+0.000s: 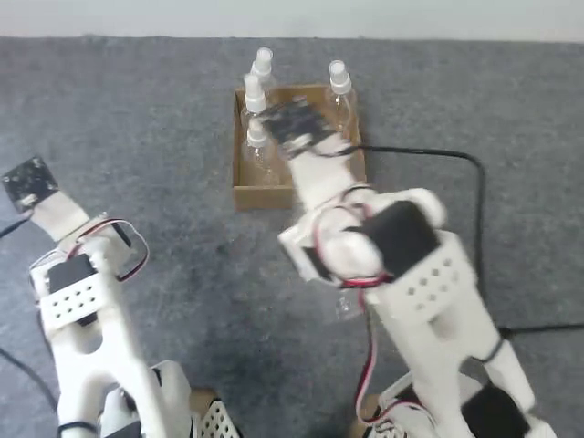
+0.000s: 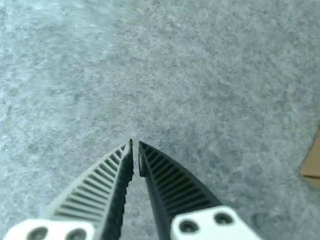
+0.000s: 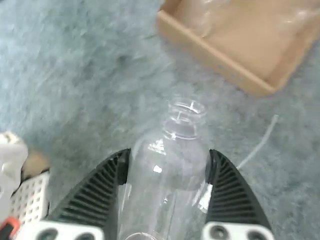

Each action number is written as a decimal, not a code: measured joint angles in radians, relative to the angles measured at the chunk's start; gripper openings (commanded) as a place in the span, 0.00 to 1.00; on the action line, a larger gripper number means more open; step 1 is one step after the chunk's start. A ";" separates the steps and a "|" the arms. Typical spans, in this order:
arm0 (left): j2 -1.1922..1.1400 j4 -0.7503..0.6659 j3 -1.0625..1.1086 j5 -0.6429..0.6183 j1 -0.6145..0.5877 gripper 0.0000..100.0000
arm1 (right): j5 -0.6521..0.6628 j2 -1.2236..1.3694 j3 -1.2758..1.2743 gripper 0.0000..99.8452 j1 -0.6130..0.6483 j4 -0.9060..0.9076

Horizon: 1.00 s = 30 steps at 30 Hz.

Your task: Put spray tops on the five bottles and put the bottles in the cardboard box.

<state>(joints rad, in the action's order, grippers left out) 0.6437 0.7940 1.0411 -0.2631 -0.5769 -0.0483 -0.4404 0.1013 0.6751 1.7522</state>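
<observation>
The right gripper [image 3: 168, 152] holds a clear bottle [image 3: 167, 185] between its two black ribbed fingers [image 3: 95, 192], one on each side of the body. The jaws stand about as far apart as the bottle is wide. The bottle's neck is open, with no spray top, and points away from the gripper toward the box [image 3: 220, 67]. The box is cardboard, shallow and open-topped, and lies just ahead of the gripper; its near wall is apart from the bottle's mouth. A thin clear tube [image 3: 257, 145] lies on the carpet [image 3: 75, 75] between gripper and box, off to one side.

From above, four capped bottles [image 1: 338, 78] stand upright in the box [image 1: 245, 187], and the right arm hangs over it.

The surface is a grey, short-piled carpet [image 1: 164, 109], and a strip of pale wall [image 1: 292, 16] runs along its far edge.

The left gripper [image 2: 135, 145] is well away from the box, close over bare carpet [image 2: 200, 65]. Its fingers [image 2: 110, 175] are drawn together with only a sliver of a gap at the tips, and they hold nothing. A corner of cardboard [image 2: 312, 165] shows off to its side.
</observation>
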 measured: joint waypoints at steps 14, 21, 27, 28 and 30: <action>0.000 0.000 0.018 0.048 0.129 0.01 | 0.000 -0.203 0.000 0.08 -0.407 0.000; 0.000 0.002 0.026 0.060 0.221 0.01 | 0.000 -0.310 -0.124 0.05 -0.512 -0.084; 0.000 0.080 0.012 0.060 0.362 0.01 | 0.000 -0.483 -0.319 0.06 -0.580 -0.218; 0.000 0.094 0.002 0.060 0.385 0.01 | 0.000 -0.514 -0.350 0.06 -0.595 -0.241; 0.000 0.121 -0.021 0.060 0.434 0.01 | 0.000 -0.568 -0.408 0.06 -0.615 -0.287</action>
<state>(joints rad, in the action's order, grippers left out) 0.6437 0.9152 1.0196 -0.2033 -0.1427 -0.0483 -1.0081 -0.3069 0.0598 1.4653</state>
